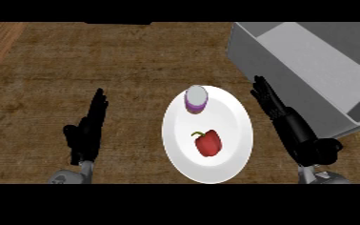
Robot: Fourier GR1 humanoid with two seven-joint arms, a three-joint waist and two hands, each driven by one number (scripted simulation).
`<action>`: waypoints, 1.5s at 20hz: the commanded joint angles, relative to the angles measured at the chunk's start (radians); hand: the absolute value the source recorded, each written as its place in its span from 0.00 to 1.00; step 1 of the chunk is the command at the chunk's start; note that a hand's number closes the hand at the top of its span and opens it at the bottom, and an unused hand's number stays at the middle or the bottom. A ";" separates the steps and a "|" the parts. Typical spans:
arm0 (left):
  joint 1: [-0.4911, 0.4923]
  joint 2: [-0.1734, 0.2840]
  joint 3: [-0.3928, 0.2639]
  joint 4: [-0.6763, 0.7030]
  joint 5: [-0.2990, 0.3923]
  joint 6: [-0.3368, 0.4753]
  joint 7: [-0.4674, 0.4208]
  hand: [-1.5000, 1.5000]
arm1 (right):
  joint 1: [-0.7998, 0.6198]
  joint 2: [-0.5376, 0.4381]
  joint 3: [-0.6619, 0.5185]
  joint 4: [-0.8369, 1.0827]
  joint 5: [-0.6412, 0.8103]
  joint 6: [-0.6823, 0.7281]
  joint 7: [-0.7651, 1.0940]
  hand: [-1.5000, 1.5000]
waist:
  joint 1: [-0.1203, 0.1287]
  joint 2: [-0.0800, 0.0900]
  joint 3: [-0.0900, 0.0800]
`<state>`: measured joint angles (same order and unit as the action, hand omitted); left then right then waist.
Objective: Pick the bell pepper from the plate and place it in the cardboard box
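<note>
Lying on plate (235,124): bell pepper (208,143) w/ purple-banded can (196,99), no legible label; both hands straight-fingered, holding nothing.

counter (105,62): brown wood-grain | white plate (232,112) between both hands | grey box (309,62) just beyond right hand (295,131), probably resting on counter; base cut off by frame

red bell pepper (208,143) lies on white plate (235,119) between two open hands, grey box (309,71) right.
</note>
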<state>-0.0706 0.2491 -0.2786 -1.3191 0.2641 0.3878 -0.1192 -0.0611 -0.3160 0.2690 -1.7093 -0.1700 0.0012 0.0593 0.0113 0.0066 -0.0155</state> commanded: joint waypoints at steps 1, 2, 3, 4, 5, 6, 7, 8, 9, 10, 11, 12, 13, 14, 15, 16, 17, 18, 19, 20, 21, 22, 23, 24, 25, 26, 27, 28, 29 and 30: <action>0.012 -0.008 0.010 -0.037 -0.013 -0.007 0.024 0.50 | -0.040 -0.015 -0.016 0.006 -0.014 0.093 -0.014 0.00 | -0.008 -0.007 0.016; -0.019 0.058 0.062 -0.035 0.033 -0.061 0.046 0.50 | -0.050 -0.011 0.052 -0.095 0.026 0.068 0.035 0.00 | -0.009 -0.009 0.015; -0.005 0.128 0.073 -0.136 0.064 -0.100 0.113 0.50 | -0.097 -0.015 0.035 -0.059 0.003 0.106 -0.013 0.00 | 0.008 -0.011 0.016; -0.025 0.127 0.087 -0.131 0.085 -0.117 0.119 0.50 | -0.162 -0.037 0.033 -0.085 -0.012 0.145 0.013 0.00 | 0.012 -0.010 0.016; -0.020 0.182 0.123 -0.128 0.116 -0.171 0.127 0.50 | -0.178 -0.041 0.035 -0.068 -0.019 0.182 -0.034 0.00 | 0.017 -0.009 0.016; -0.031 0.194 0.133 -0.166 0.122 -0.166 0.141 0.50 | -0.196 -0.036 0.073 -0.130 -0.013 0.197 -0.023 0.00 | 0.020 -0.014 0.016; 0.001 0.131 0.089 -0.120 0.110 -0.136 0.129 0.50 | -0.236 -0.176 -0.077 -0.120 0.284 0.010 -0.104 0.00 | -0.012 -0.038 0.011; -0.003 0.175 0.128 -0.143 0.150 -0.182 0.152 0.50 | -0.187 -0.021 -0.106 -0.113 0.185 -0.072 -0.202 0.00 | -0.004 -0.016 0.018; -0.034 0.193 0.143 -0.175 0.177 -0.200 0.192 0.50 | -0.160 0.031 -0.085 -0.106 0.177 -0.085 -0.293 0.00 | -0.001 -0.013 0.020; -0.010 0.191 0.132 -0.196 0.166 -0.192 0.193 0.50 | -0.110 0.047 -0.048 -0.102 0.175 -0.054 -0.398 0.00 | 0.000 -0.010 0.020; 0.009 0.185 0.134 -0.203 0.162 -0.181 0.190 0.50 | -0.096 0.040 -0.022 -0.112 0.193 -0.029 -0.459 0.00 | -0.001 -0.010 0.018; 0.054 0.234 0.171 -0.228 0.211 -0.238 0.201 0.50 | -0.056 -0.008 -0.041 -0.135 0.172 0.022 -0.538 0.00 | 0.003 -0.013 0.019; -0.009 0.197 0.151 -0.202 0.197 -0.214 0.224 0.50 | -0.069 0.012 0.004 -0.112 0.207 0.031 -0.589 0.00 | -0.007 -0.007 0.018; 0.036 0.248 0.193 -0.258 0.210 -0.219 0.240 0.50 | -0.043 -0.023 0.000 -0.149 0.226 0.042 -0.597 0.00 | -0.003 -0.011 0.017; 0.041 0.266 0.205 -0.278 0.227 -0.245 0.250 0.50 | -0.042 -0.058 -0.016 -0.162 0.248 0.054 -0.619 0.00 | -0.005 -0.011 0.017; 0.022 0.216 0.163 -0.308 0.192 -0.181 0.285 0.50 | -0.055 -0.081 -0.019 -0.146 0.266 0.077 -0.614 0.00 | -0.008 -0.010 0.017; 0.037 0.241 0.199 -0.266 0.205 -0.213 0.256 0.50 | -0.030 -0.107 0.041 -0.201 0.340 0.075 -0.570 0.00 | -0.011 -0.011 0.016; 0.061 0.207 0.170 -0.268 0.187 -0.200 0.228 0.50 | -0.051 -0.173 0.027 -0.247 0.348 0.111 -0.460 0.00 | -0.014 -0.013 0.014; 0.035 0.232 0.194 -0.229 0.205 -0.224 0.235 0.50 | -0.027 -0.237 0.036 -0.265 0.427 0.114 -0.450 0.00 | -0.032 -0.015 0.013; 0.061 0.241 0.190 -0.268 0.205 -0.219 0.251 0.50 | -0.029 -0.243 0.064 -0.256 0.509 0.087 -0.395 0.00 | -0.018 -0.017 0.013; 0.055 0.257 0.221 -0.251 0.232 -0.239 0.254 0.50 | -0.045 -0.283 0.072 -0.282 0.563 0.101 -0.334 0.00 | -0.021 -0.020 0.010; 0.024 0.238 0.196 -0.259 0.209 -0.204 0.277 0.50 | -0.074 -0.297 0.085 -0.305 0.624 0.098 -0.284 0.00 | -0.029 -0.019 0.011; 0.034 0.255 0.222 -0.247 0.227 -0.221 0.274 0.50 | -0.049 -0.343 0.080 -0.333 0.656 0.122 -0.241 0.00 | -0.038 -0.022 0.010; 0.045 0.278 0.237 -0.278 0.240 -0.241 0.281 0.50 | -0.074 -0.351 0.084 -0.358 0.677 0.144 -0.179 0.00 | -0.020 -0.021 0.011; 0.067 0.241 0.187 -0.293 0.201 -0.227 0.252 0.50 | -0.074 -0.362 0.110 -0.362 0.731 0.158 -0.133 0.00 | -0.018 -0.019 0.011; 0.032 0.273 0.237 -0.275 0.239 -0.237 0.289 0.50 | -0.071 -0.373 0.147 -0.390 0.768 0.188 -0.093 0.00 | -0.022 -0.017 0.011; 0.023 0.270 0.228 -0.290 0.237 -0.239 0.293 0.50 | -0.082 -0.380 0.177 -0.420 0.803 0.221 -0.027 0.00 | -0.022 -0.018 0.011; 0.040 0.263 0.224 -0.291 0.216 -0.213 0.290 0.50 | -0.092 -0.365 0.209 -0.462 0.824 0.256 0.062 0.00 | -0.018 -0.018 0.011; 0.036 0.242 0.203 -0.274 0.212 -0.237 0.258 0.50 | -0.116 -0.336 0.276 -0.451 0.880 0.278 0.117 0.00 | -0.012 -0.014 0.010; 0.036 0.265 0.213 -0.302 0.221 -0.235 0.302 0.50 | -0.142 -0.329 0.263 -0.489 0.846 0.347 0.204 0.00 | -0.009 -0.015 0.011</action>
<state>-0.0330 0.5053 -0.0656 -1.6005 0.4838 0.1586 0.1585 -0.1563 -0.6471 0.4534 -2.1189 0.5921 0.2313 0.0410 -0.0054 -0.0102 -0.0045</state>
